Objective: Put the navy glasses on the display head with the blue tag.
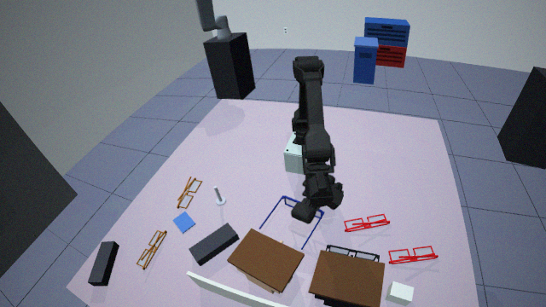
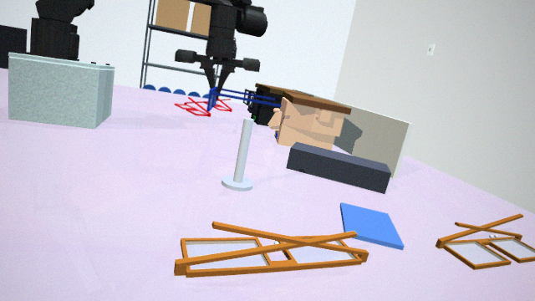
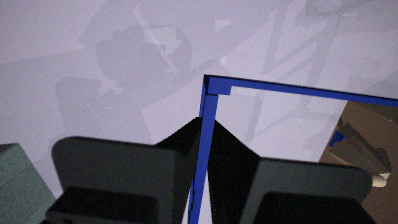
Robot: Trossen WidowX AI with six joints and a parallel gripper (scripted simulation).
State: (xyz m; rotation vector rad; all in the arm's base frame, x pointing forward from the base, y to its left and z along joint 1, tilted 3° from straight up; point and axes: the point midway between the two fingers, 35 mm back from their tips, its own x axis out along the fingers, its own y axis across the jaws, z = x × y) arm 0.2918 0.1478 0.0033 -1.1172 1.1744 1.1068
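The navy glasses (image 1: 271,212) (image 2: 212,100) (image 3: 300,90) hang level in the air, temples open and pointing toward the light-skinned head (image 1: 266,260) (image 2: 309,127) (image 3: 378,180). My gripper (image 2: 216,89) (image 3: 204,124) is shut on their front frame, and my arm hides part of it in the top view. The temple tips are near the head's front corners, about at the height of its brown top in the exterior view. A blue tag (image 2: 277,135) (image 3: 337,138) shows on this head. The other head (image 1: 347,273) (image 2: 265,112) is black with a green tag (image 2: 254,118).
Black glasses (image 1: 353,251) sit at the black head's front. A white wall (image 1: 230,290) (image 2: 376,138) stands behind the heads. A dark block (image 1: 214,245) (image 2: 338,167) and a grey post (image 1: 217,194) (image 2: 242,155) are beside the light head. Red glasses (image 1: 367,223) lie on the other side.
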